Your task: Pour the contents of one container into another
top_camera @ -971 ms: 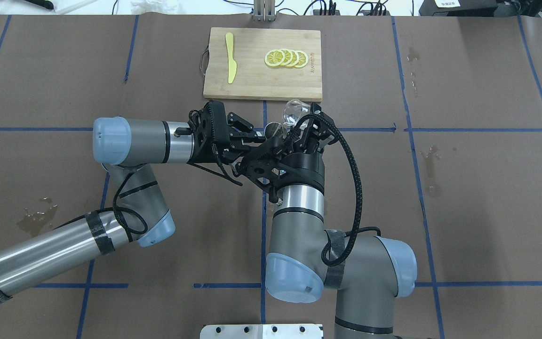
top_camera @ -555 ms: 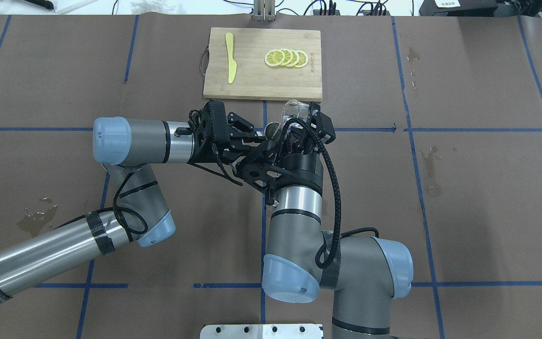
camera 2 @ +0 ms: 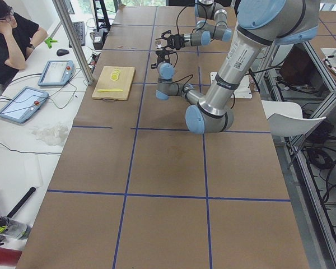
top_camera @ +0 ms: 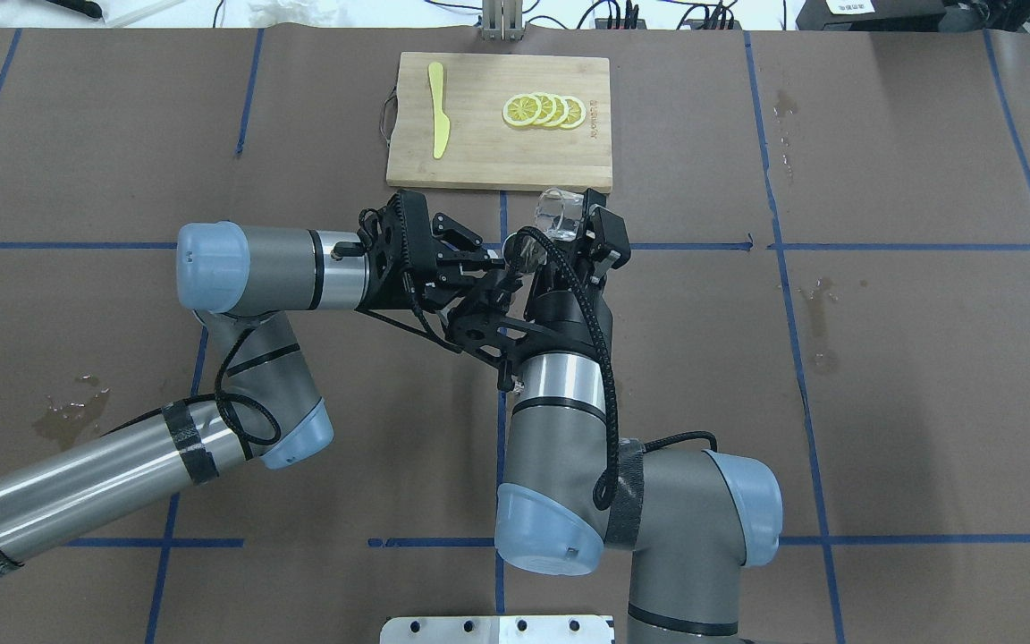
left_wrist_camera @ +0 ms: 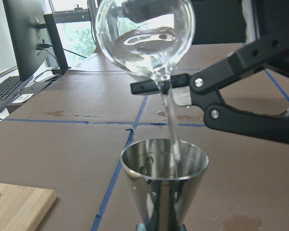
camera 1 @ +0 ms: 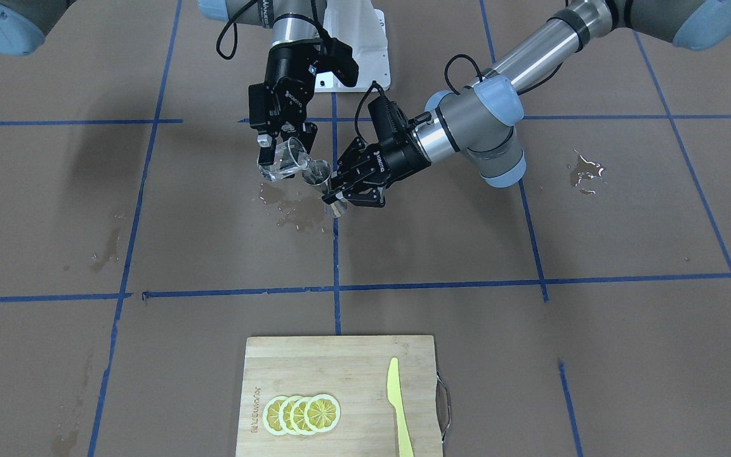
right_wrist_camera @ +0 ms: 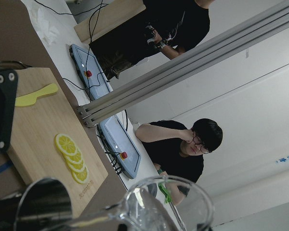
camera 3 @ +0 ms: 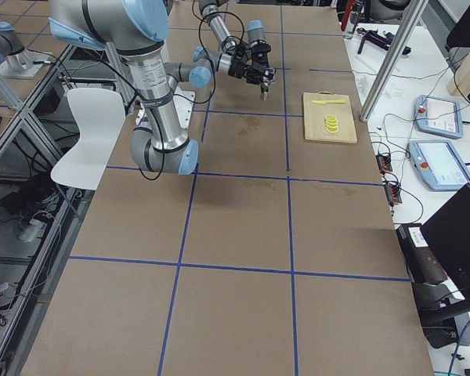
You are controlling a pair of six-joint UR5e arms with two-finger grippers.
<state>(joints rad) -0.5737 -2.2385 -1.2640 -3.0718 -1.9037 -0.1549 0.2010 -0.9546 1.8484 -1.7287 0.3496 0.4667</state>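
Observation:
The clear glass tumbler (camera 1: 282,164) hangs tipped over, my right gripper (camera 1: 284,147) shut on it. Its lip sits just above the steel jigger (camera 1: 321,178), which my left gripper (camera 1: 335,194) holds upright by the narrow waist, a little above the table. In the left wrist view a thin stream of water runs from the tumbler (left_wrist_camera: 145,38) down into the jigger (left_wrist_camera: 164,179). From overhead the tumbler (top_camera: 558,215) is just right of the jigger (top_camera: 515,248). The right wrist view shows the tumbler's rim (right_wrist_camera: 169,204) and the jigger (right_wrist_camera: 43,202) at the bottom edge.
A wooden cutting board (top_camera: 479,152) with lemon slices (top_camera: 544,111) and a yellow knife (top_camera: 437,109) lies just beyond the grippers. Wet patches (camera 1: 289,214) mark the paper under the jigger; another wet patch (camera 1: 584,170) lies by the left arm. A person (camera 2: 11,39) sits at a side desk.
My right wrist has turned, tipping the tumbler further over the jigger. The left arm and jigger have stayed still.

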